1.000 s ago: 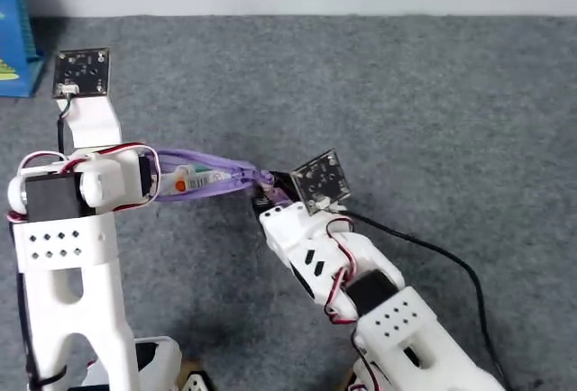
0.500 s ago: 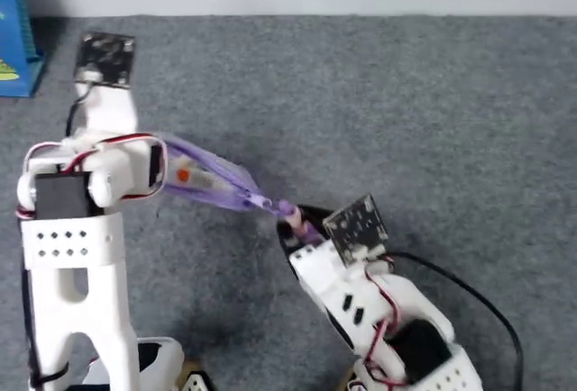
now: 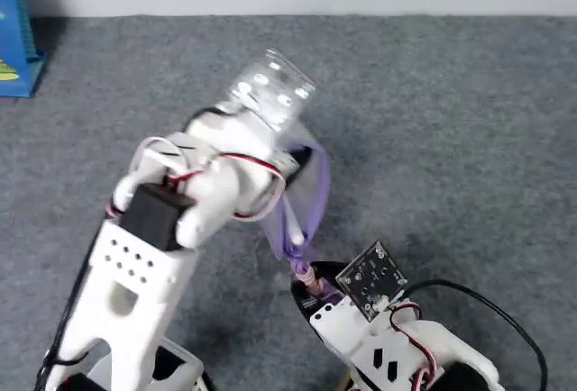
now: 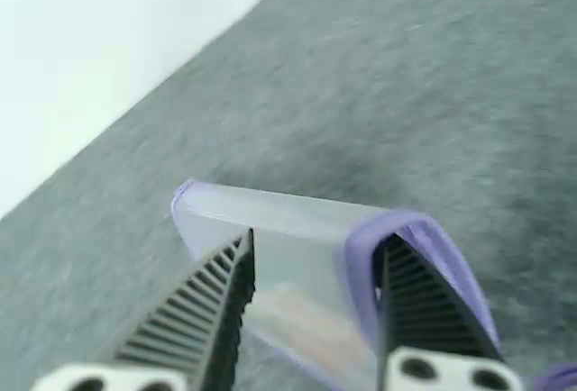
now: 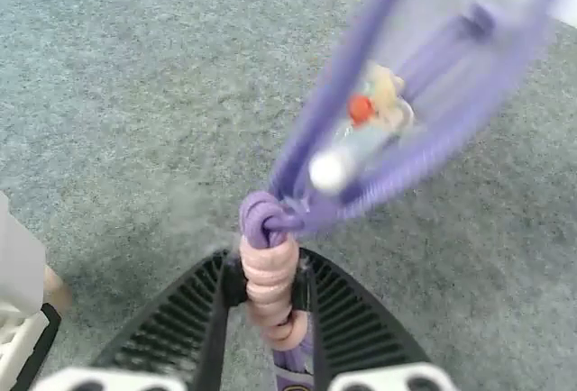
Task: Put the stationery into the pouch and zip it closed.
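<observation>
A clear pouch with purple edging is held in the air between my two grippers. My left gripper is part open at its far end; in the left wrist view the pouch shows between the ribbed fingers. My right gripper is shut on the pink beaded zipper pull at the pouch's near end, seen in the high view as the pull. A white pen-like item with an orange band lies inside the pouch.
Grey carpet covers the table. A blue box stands at the far left against the white wall. A black cable trails from the right arm at the near right.
The left arm has swung right toward the centre, turning the pouch from lying sideways to running front to back. The right gripper has drawn back toward the near edge with the pull.
</observation>
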{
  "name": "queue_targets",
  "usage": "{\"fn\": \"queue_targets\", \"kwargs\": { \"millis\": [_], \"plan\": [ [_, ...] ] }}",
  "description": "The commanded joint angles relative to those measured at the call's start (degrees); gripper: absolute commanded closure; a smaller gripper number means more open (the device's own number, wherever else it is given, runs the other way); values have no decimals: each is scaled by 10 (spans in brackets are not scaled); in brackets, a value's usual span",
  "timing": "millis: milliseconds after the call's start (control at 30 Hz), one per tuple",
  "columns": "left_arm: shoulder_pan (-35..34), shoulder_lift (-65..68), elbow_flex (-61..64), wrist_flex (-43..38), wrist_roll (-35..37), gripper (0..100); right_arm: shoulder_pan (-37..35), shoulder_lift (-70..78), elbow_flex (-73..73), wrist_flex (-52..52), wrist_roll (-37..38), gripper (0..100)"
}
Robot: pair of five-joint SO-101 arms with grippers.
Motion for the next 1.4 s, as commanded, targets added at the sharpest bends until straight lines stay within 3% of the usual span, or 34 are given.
{"fn": "queue_targets", "kwargs": {
  "millis": [0,233,400,567,733,867,1100,1367],
  "plan": [
    [28,17,-53,-15,-5,793,-4,2,-35,0,-6,991],
    [32,19,-133,40,-3,793,3,2,-36,0,-21,991],
    [57,19,-211,98,-2,793,60,2,-36,-23,-21,991],
    [28,19,-230,122,-7,793,102,2,-47,-54,-21,991],
    [-9,19,-226,218,-62,793,152,2,-102,-85,-9,991],
    [11,18,-224,302,-106,794,182,2,-112,-120,9,991],
    [40,-38,-102,280,-89,741,189,3,-114,-131,14,991],
    [76,-144,89,131,-11,711,189,3,-114,-148,12,991]
  ]
}}
